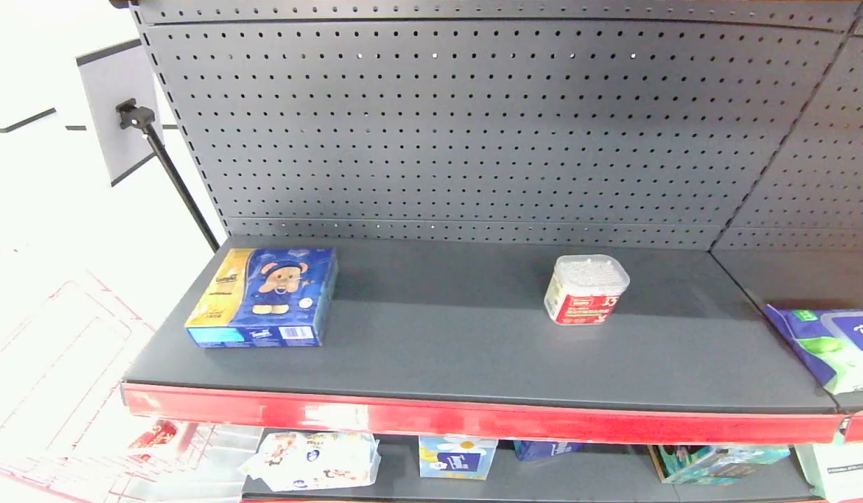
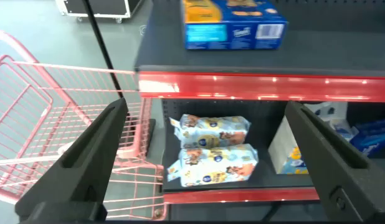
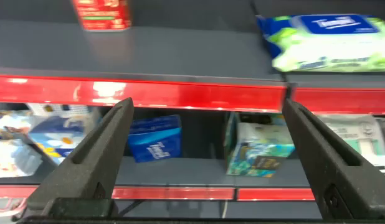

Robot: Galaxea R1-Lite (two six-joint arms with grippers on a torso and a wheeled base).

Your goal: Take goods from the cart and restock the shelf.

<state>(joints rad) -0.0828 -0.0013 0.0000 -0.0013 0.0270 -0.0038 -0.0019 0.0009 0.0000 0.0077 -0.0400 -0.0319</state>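
Blue-and-yellow cardboard tissue box lies flat at the left end of the grey metal shelf. Red-labelled clear plastic tub stands upright, well apart; the gap is probably left for more stock. Pink wire cart stands beside the shelf's left end. My left fingers and right fingers are spread wide, holding nothing.

Upper shelf: a broad bare deck lies between the blue box at the left end and the white tub right of centre, with more bare deck in front of both. The pegboard closes the rear. A wipes pack occupies the adjoining right bay. The cart flanks the shelf's left end.
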